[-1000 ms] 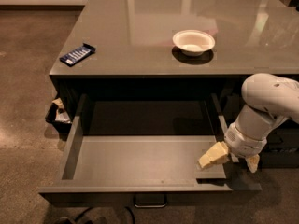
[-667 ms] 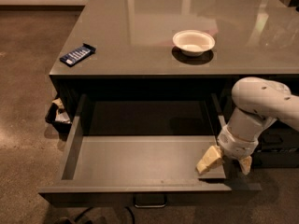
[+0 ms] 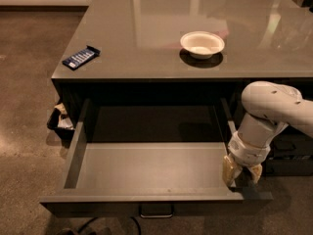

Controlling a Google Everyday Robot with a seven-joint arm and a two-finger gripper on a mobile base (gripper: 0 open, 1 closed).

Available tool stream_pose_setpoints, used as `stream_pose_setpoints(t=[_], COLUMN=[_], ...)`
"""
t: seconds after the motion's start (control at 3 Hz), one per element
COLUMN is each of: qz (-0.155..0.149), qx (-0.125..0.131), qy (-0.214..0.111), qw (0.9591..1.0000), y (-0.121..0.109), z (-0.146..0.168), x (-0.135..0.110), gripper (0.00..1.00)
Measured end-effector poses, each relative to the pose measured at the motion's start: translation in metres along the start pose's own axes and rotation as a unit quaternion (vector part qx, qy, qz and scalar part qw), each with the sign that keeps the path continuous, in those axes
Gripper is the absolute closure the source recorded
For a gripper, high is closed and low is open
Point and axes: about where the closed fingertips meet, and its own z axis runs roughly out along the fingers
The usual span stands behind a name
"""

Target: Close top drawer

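Since 1 second before, the gripper (image 3: 242, 174) had slid closer to the front of the drawer and partly closed, and the white arm (image 3: 269, 106) had swung a bit to the left. Its 2 fingers (image 3: 228, 170) were spread apart with a dark gap between them, and they held nothing. They sat at the front right corner of the top drawer (image 3: 146, 168), right by where the side wall meets the tall front, though I could not tell if they touched it. The top drawer was pulled far out from under the table (image 3: 146, 23), and its light grey inside was bare. A small metal pull (image 3: 156, 211) hung at the middle of its dark front. On the shiny table top, a white bowl (image 3: 202, 44) stood toward the right, and a blue packet (image 3: 80, 57) lay near the left edge, well apart from the bowl. Beside the table's left side, down on the brown floor (image 3: 24, 92), was a dark bin (image 3: 59, 124) with crumpled things in it.
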Motion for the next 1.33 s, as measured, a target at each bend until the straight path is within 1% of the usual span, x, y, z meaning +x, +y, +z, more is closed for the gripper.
stream_pose_setpoints(t=[0.33, 0.67, 1.33], qz=[0.0, 0.0, 0.0], qx=[0.0, 0.0, 0.0], qy=[0.0, 0.0, 0.0], qw=[1.0, 1.0, 1.0], y=[-0.008, -0.012, -0.022], z=[-0.003, -0.004, -0.006], x=[0.003, 0.004, 0.005], gripper=[0.88, 1.0, 1.0])
